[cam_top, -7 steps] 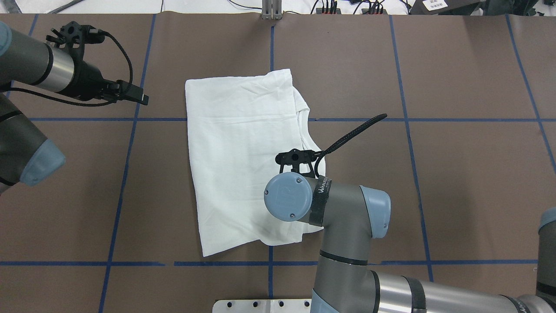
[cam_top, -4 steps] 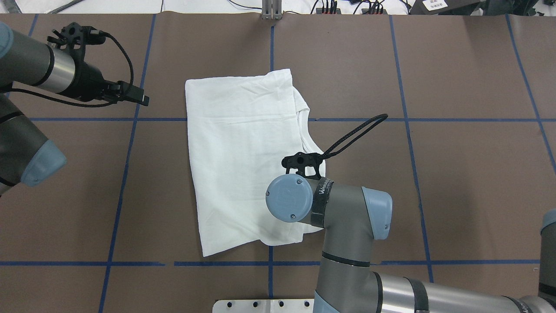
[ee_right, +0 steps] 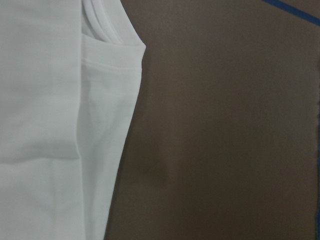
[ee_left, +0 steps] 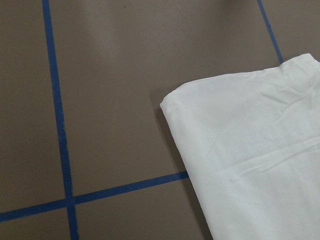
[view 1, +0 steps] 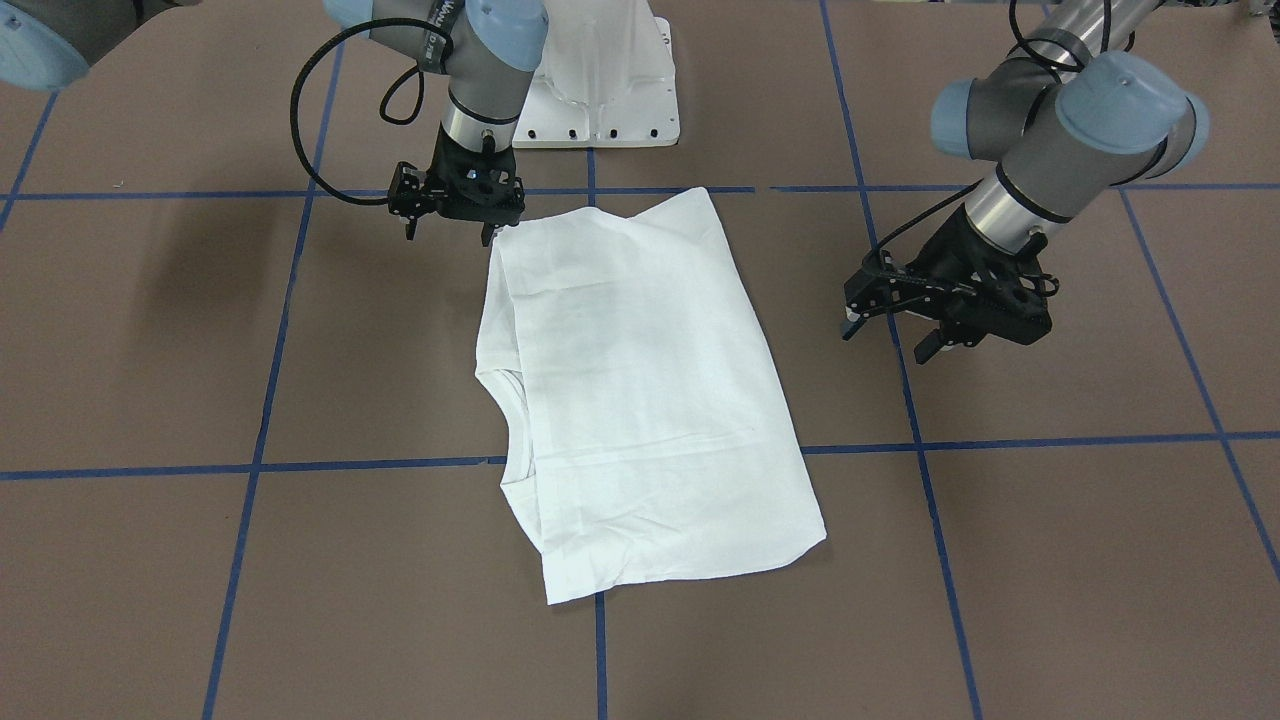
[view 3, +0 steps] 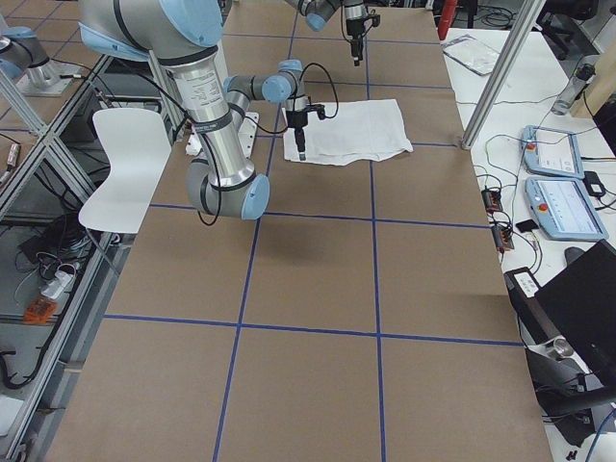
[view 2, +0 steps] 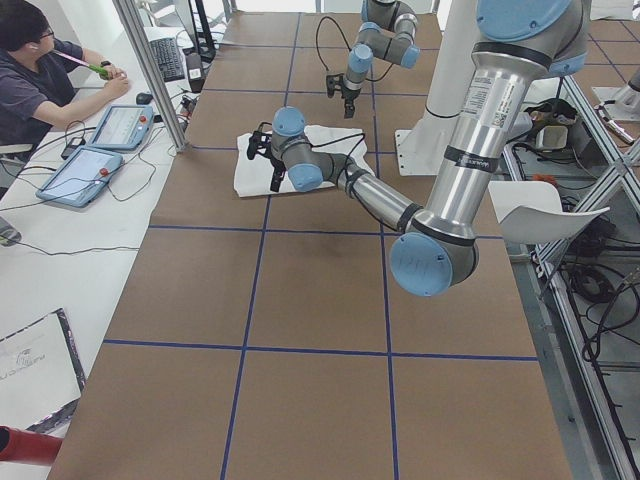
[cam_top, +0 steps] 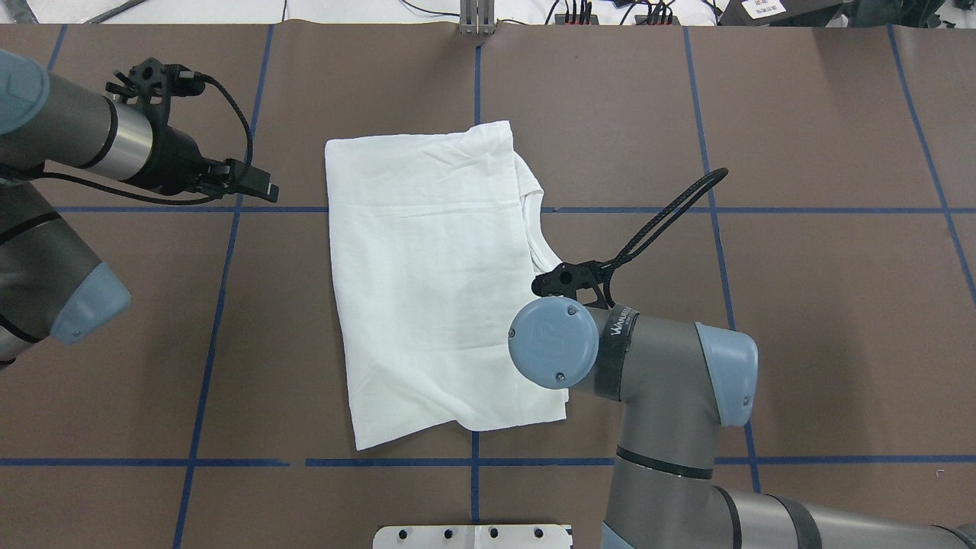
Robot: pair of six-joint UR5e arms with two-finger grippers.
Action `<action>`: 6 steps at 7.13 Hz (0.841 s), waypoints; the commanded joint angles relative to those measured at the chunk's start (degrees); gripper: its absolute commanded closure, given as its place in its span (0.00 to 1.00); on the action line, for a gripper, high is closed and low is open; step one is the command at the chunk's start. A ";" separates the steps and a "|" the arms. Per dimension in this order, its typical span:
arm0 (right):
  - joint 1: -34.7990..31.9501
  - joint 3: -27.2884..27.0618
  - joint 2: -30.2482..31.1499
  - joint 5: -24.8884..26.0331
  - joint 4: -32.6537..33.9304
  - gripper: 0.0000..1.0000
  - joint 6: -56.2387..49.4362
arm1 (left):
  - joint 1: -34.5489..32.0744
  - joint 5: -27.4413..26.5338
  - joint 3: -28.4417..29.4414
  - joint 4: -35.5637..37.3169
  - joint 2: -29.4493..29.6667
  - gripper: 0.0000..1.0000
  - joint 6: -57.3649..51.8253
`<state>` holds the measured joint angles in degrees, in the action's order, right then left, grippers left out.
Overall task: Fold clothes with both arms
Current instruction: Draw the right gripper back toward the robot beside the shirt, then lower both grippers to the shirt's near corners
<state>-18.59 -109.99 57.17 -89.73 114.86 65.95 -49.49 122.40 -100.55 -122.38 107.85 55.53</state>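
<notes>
The white T-shirt (cam_top: 427, 282) lies folded in a tall rectangle mid-table, also seen in the front view (view 1: 640, 400). Its collar edge (ee_right: 105, 30) faces the right arm's side. No text block shows. My right gripper (view 1: 449, 234) is open and empty, hovering just beside the shirt's near corner on the robot's side; in the overhead view its wrist (cam_top: 553, 343) hides it. My left gripper (view 1: 887, 340) is open and empty, off the shirt's other long edge, apart from the cloth; it also shows in the overhead view (cam_top: 259, 184). The left wrist view shows a folded corner (ee_left: 240, 150).
The white pedestal base (view 1: 600, 90) stands at the robot's edge of the table. Blue tape lines (cam_top: 473, 462) cross the brown table top. An operator (view 2: 40, 70) with tablets sits at a side bench beyond the far table edge.
The right arm has swung off the shirt toward its collar-side edge. The left arm has moved slightly toward the shirt. The shirt has not moved.
</notes>
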 commanded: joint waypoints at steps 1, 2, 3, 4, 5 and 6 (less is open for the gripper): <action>-0.92 -4.60 8.08 -2.12 -18.00 0.00 2.14 | 7.18 -3.64 -5.51 0.39 -1.14 0.00 8.84; -0.92 -5.40 12.14 -2.29 -26.10 0.00 5.90 | 11.57 -5.66 -7.80 0.39 -2.45 0.00 13.94; -0.92 -5.67 16.44 -2.21 -34.45 0.00 8.64 | 16.83 -9.33 -9.39 0.39 -3.68 0.00 19.56; -0.92 -5.67 19.96 -2.12 -41.40 0.00 12.32 | 22.63 -14.76 -10.53 0.48 -4.74 0.00 24.84; -0.83 -5.33 23.04 -1.95 -47.91 0.00 15.49 | 27.56 -18.56 -10.63 0.56 -5.45 0.00 31.15; -0.83 -5.24 24.21 -1.94 -50.33 0.00 15.78 | 30.31 -21.03 -10.37 0.65 -5.54 0.00 35.31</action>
<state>-19.46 -115.37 79.00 -91.73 69.46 80.03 -23.55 105.07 -110.89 -121.83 102.75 85.04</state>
